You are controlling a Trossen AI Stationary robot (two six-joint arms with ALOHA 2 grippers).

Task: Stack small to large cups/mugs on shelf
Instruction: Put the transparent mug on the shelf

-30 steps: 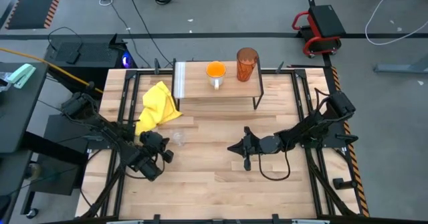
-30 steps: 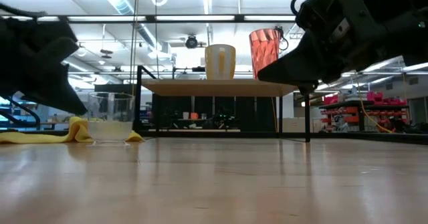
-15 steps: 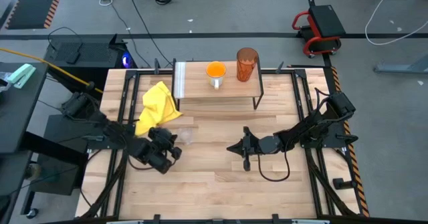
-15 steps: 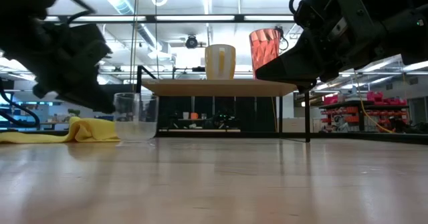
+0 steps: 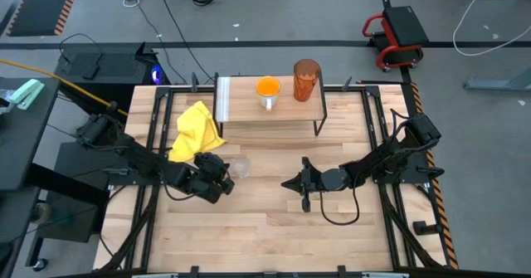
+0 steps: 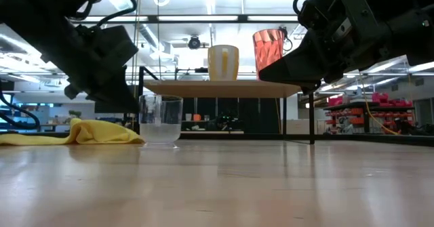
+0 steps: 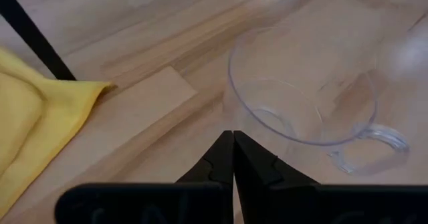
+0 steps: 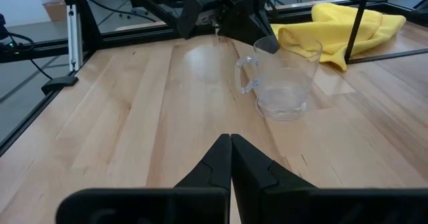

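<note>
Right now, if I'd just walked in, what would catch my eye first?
Probably the yellow cloth crumpled on the table's left side, and the orange mug and amber tumbler standing on the small wooden shelf at the back. Then the left claw, shut, right against a clear glass cup just beside the cloth.

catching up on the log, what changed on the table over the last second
The left gripper, shut, swept toward the table's middle and pushed the clear glass cup along, away from the yellow cloth. The right gripper, the mug and tumbler on the shelf stayed put.
</note>
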